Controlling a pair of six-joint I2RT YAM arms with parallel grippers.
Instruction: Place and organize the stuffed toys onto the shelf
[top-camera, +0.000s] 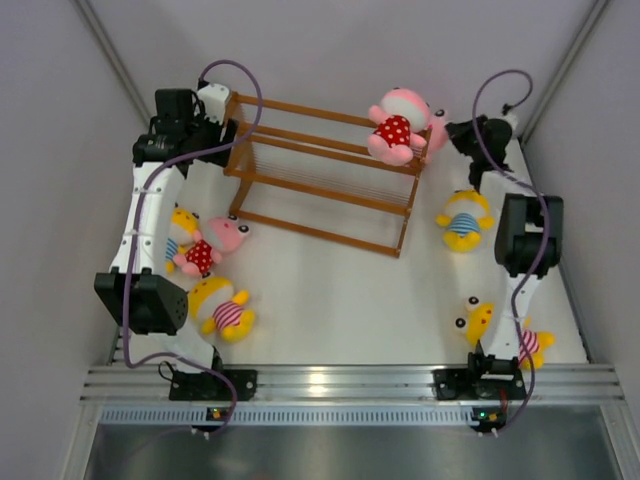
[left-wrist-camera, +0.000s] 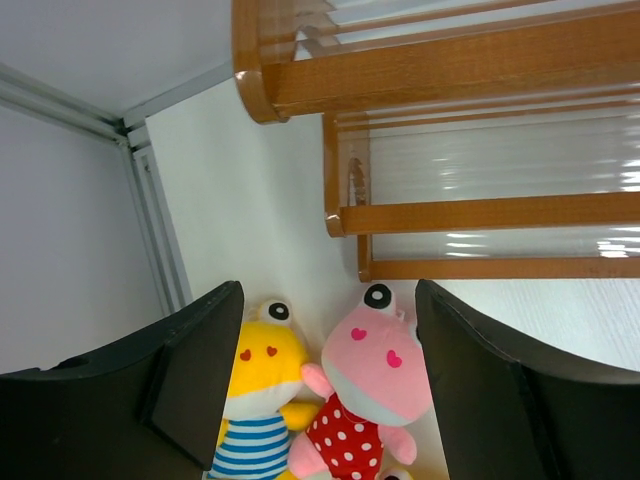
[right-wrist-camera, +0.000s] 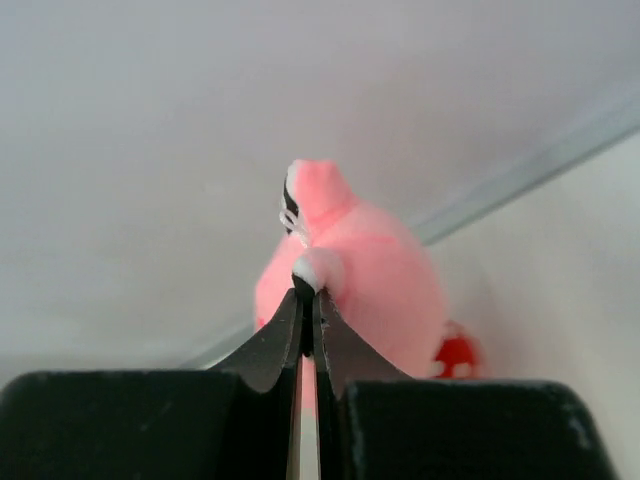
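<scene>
Overhead view of the white counter (top-camera: 340, 300), with two wrist views as insets. The shelf (top-camera: 325, 232) stands slantwise at the far centre. The left arm (top-camera: 150, 215) reaches forward along the left edge. The right arm (top-camera: 525, 235) rises along the right edge and bends inward to the shelf's right end. Only the overhead view shows all the toys. The shelved pink toy (top-camera: 393, 130) lies on the top tier at its right end. On the counter at left a blue-striped yellow toy (top-camera: 180, 235), half hidden by the left arm, touches a second pink toy (top-camera: 215, 245), with a red-striped yellow toy (top-camera: 225, 310) nearer the bases. At right lie another blue-striped yellow toy (top-camera: 463, 220) and, partly behind the right arm, another red-striped yellow toy (top-camera: 500, 330). The left pincer (top-camera: 222, 132) hangs at the shelf's left end. Its wrist view shows the fingers spread wide and empty (left-wrist-camera: 330, 300), framing the left-hand pair below and the shelf rails (left-wrist-camera: 480, 213) above. The right pincer (top-camera: 447, 135) grips a third pink toy, just beyond the shelf's right end. Its wrist view alone shows the fingers pressed together (right-wrist-camera: 305, 295) on a small white part of this third toy (right-wrist-camera: 370, 290).
</scene>
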